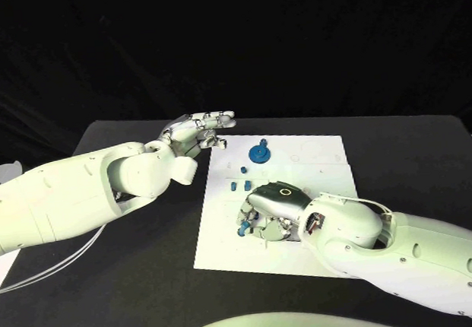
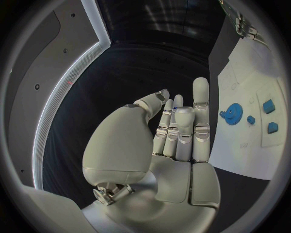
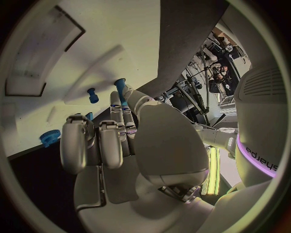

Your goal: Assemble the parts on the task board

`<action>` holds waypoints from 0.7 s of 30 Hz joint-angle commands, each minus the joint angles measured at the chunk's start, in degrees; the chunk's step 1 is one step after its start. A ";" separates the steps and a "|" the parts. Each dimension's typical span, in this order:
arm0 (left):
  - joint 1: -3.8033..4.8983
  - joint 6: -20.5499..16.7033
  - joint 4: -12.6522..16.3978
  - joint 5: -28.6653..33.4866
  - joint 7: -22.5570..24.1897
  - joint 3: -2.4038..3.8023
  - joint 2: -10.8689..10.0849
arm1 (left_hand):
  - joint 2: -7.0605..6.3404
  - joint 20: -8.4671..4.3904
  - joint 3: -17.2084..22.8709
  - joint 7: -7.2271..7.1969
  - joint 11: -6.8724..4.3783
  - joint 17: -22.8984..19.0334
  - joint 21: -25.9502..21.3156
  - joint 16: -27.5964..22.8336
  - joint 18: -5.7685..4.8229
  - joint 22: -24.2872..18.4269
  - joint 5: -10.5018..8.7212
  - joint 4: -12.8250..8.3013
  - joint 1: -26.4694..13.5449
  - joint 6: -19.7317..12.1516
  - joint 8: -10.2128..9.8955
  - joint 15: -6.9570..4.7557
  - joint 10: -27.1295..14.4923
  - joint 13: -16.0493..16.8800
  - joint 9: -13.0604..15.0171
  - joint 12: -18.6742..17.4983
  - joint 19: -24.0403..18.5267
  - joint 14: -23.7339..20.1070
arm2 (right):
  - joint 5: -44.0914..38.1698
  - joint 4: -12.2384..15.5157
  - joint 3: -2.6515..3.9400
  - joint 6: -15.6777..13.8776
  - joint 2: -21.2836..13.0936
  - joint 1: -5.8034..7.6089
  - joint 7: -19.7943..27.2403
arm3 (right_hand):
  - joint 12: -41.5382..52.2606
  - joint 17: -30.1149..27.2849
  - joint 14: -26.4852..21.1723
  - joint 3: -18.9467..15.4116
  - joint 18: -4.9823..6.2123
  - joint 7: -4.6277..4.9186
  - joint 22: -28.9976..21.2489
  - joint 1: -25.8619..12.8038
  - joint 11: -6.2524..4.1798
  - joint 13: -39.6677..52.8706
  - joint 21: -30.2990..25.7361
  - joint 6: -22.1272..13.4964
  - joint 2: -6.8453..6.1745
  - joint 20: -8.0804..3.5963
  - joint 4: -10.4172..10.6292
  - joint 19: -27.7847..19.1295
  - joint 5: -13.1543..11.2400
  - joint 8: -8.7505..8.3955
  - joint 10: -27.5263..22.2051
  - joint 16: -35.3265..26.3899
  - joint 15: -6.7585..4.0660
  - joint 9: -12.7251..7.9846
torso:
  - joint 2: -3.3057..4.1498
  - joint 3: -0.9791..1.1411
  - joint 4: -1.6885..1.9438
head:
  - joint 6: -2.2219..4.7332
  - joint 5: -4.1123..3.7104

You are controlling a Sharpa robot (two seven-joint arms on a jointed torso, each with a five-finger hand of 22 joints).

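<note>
White task board (image 1: 308, 242) lies mid-table on the black table (image 1: 126, 294) in the head view. Right hand (image 1: 271, 210) sits low over the board's centre, palm down, fingers curled round a small blue part (image 1: 243, 228) that peeks out at its left side. Two more small blue parts (image 1: 238, 185) lie just beyond that hand, and a blue gear (image 1: 260, 155) sits near the board's far edge. Left hand (image 1: 198, 133) hovers at the board's far-left corner, fingers apart, holding nothing.

Left wrist view: left hand (image 2: 176, 131) is upright w/ one finger bent, the others nearly straight and loosely side by side, nothing between them. Blue gear (image 2: 233, 115) and small blue parts (image 2: 268, 106) rest on the board (image 2: 242, 150), one small part touching the gear, the others apart.

Right wrist view: right hand (image 3: 115, 141) has its fingers bent down toward the board (image 3: 103, 58); a blue part (image 3: 120, 86) stands at the fingertips, seemingly pinched. Another blue peg (image 3: 92, 95) stands just beside it, and the gear (image 3: 50, 137) is near the board's edge.

Judgement: the step is seating the pinched part. Best done w/ the part kept upright, lowered straight, light pressure, and the grip eased only once it stands by itself. Left hand should keep off the board.
</note>
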 commanded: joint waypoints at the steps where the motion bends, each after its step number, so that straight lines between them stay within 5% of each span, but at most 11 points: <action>1: 0.01 1.08 0.14 -0.05 0.20 0.03 0.05 | 0.02 0.07 -0.21 -0.11 0.10 -0.06 -0.33 -0.11 1.09 -0.07 0.01 -0.05 -0.16 -0.41 0.33 0.02 -0.34 -0.03 -0.02 0.26 -0.10 -0.22 | -1.46 -0.43 -0.35 1.45 0.18 -0.24 -1.01 | -0.27 3.73 3.73 -0.54 0.43 0.60 -0.34 -1.94 0.62 -0.28 -0.59 -2.00 -1.23 0.34 0.66 -0.28 0.17 -0.99 -2.37 -0.24 0.62 -0.62 | 0.00 -0.05 -0.04 | 0.03 0.00; 6: 0.01 1.09 0.17 -0.05 0.15 0.03 0.01 | 0.02 0.07 -0.21 -0.11 0.10 -0.06 -0.33 -0.11 1.09 -0.07 0.01 -0.05 -0.16 -0.41 0.33 0.02 -0.34 -0.03 -0.02 0.26 -0.10 -0.22 | -1.28 -0.52 -0.52 -0.92 0.41 -0.24 -0.79 | -0.09 2.31 3.38 -4.69 0.80 2.41 -2.10 -4.36 2.78 -0.26 -1.94 -10.99 -4.19 2.09 1.37 -1.10 0.24 -1.01 -12.67 -1.16 2.49 -2.07 | -0.01 -0.01 -0.03 | 0.10 -0.08; 14: 0.01 1.19 0.16 -0.05 0.00 0.02 -0.09 | 0.06 0.09 -0.33 -0.11 0.11 -0.23 -0.38 -0.11 1.10 -0.12 0.01 -0.09 -0.21 -0.48 0.42 0.03 -0.46 -0.03 -0.01 0.44 -0.09 -0.28 | -1.02 -0.12 -0.58 -5.42 -0.14 -0.24 0.11 | 0.25 1.67 3.24 -8.60 1.04 2.96 -2.75 -3.61 3.35 -0.09 -2.42 -12.57 -3.31 2.83 1.50 -1.38 0.28 -0.88 -15.56 -1.47 3.05 -1.86 | -0.02 0.03 -0.01 | 0.27 -0.23; 21: 0.01 1.20 0.14 -0.05 -0.06 0.01 -0.25 | 0.06 0.09 -0.33 -0.11 0.11 -0.23 -0.38 -0.11 1.10 -0.12 0.01 -0.09 -0.21 -0.48 0.42 0.03 -0.46 -0.03 -0.01 0.44 -0.09 -0.28 | 0.17 2.96 -0.24 -10.99 -3.69 -0.24 1.52 | 1.03 1.26 3.17 -10.38 1.13 3.13 -3.11 -2.91 3.30 0.06 -2.65 -11.72 -2.51 2.88 1.59 -1.46 0.34 -0.74 -13.91 -1.65 3.02 -1.75 | -0.05 0.03 -0.11 | 0.59 -0.75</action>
